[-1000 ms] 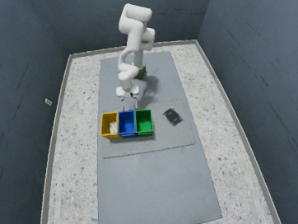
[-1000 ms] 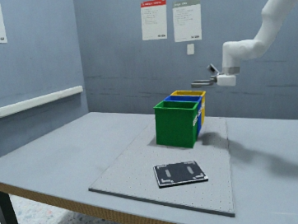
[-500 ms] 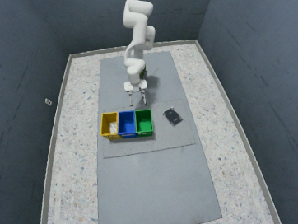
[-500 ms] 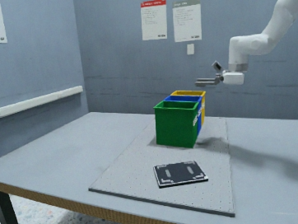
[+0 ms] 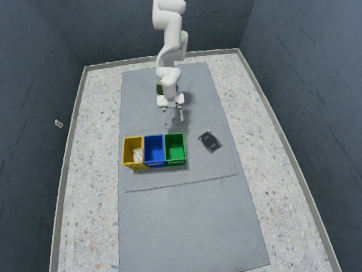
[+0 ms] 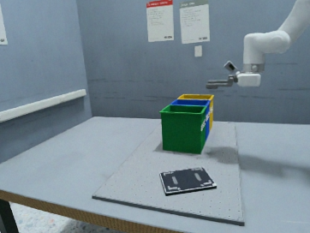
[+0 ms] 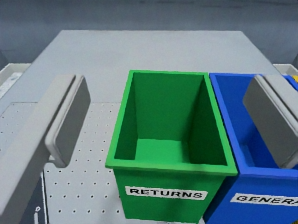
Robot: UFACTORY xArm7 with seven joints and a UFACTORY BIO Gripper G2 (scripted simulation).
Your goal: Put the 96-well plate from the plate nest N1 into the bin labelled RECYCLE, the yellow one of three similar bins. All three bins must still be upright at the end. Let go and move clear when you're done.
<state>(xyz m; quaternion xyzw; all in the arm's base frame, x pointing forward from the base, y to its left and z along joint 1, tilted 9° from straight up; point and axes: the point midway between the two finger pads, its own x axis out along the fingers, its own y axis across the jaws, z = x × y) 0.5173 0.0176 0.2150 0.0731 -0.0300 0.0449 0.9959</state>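
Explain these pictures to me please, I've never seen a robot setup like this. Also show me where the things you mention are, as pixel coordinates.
One white robot arm (image 5: 171,42) (image 6: 267,42) ends in a two-fingered gripper (image 5: 173,121) (image 6: 207,85) (image 7: 172,122), fingers apart, holding nothing. One picture looks from above, one from the side, one from the wrist between the fingers. On a perforated board (image 5: 210,167) (image 6: 128,188) (image 7: 82,192) stand yellow (image 5: 125,150) (image 6: 198,96), blue (image 5: 154,164) (image 6: 209,124) (image 7: 257,185) and green bins (image 5: 175,161) (image 6: 181,133) (image 7: 165,207), plus a flat black plate nest (image 5: 210,141) (image 6: 187,180). Something white lies in the yellow bin, probably the plate.

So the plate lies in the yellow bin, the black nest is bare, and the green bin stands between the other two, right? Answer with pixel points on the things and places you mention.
Not quite: the blue bin (image 5: 154,164) (image 6: 208,124) (image 7: 265,172) stands in the middle, with green at one end, as the top view shows. The rest holds.
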